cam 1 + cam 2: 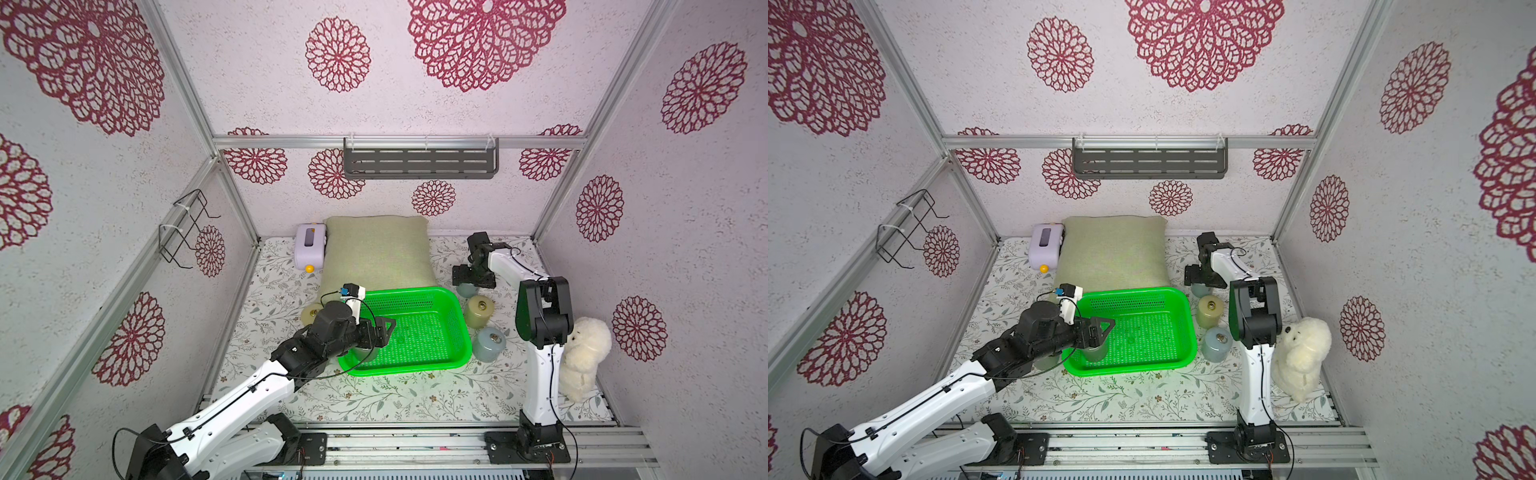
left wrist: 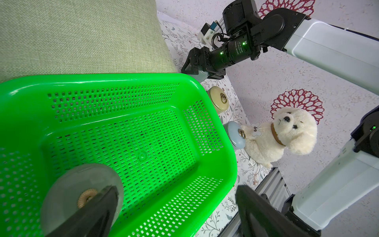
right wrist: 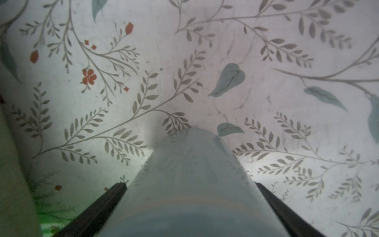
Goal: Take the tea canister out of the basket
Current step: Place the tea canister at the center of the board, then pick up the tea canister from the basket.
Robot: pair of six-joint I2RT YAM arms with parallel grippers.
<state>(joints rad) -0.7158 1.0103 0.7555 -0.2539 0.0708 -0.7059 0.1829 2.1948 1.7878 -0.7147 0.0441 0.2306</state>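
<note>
The bright green basket (image 1: 459, 320) (image 1: 1188, 320) (image 2: 123, 79) sits mid-table. A grey-green tea canister (image 1: 365, 353) (image 1: 1094, 352) (image 2: 67, 188) with a ring knob stands in its near-left corner. My left gripper (image 1: 384, 332) (image 1: 1104, 330) (image 2: 176, 190) hovers open above that corner, one finger over the lid and the other out past the rim. Behind the basket's far right corner, my right gripper (image 1: 467, 284) (image 1: 1200, 284) (image 3: 189, 184) is open, its fingers flanking a pale blue canister (image 1: 466, 291) (image 3: 188, 160) that stands on the table.
An olive canister (image 1: 479, 311) and a blue-grey one (image 1: 490, 343) stand right of the basket, and a yellowish one (image 1: 309, 313) left of it. A plush dog (image 1: 586, 353) sits at the right wall. A pillow (image 1: 376, 249) and a lilac box (image 1: 309, 247) lie behind.
</note>
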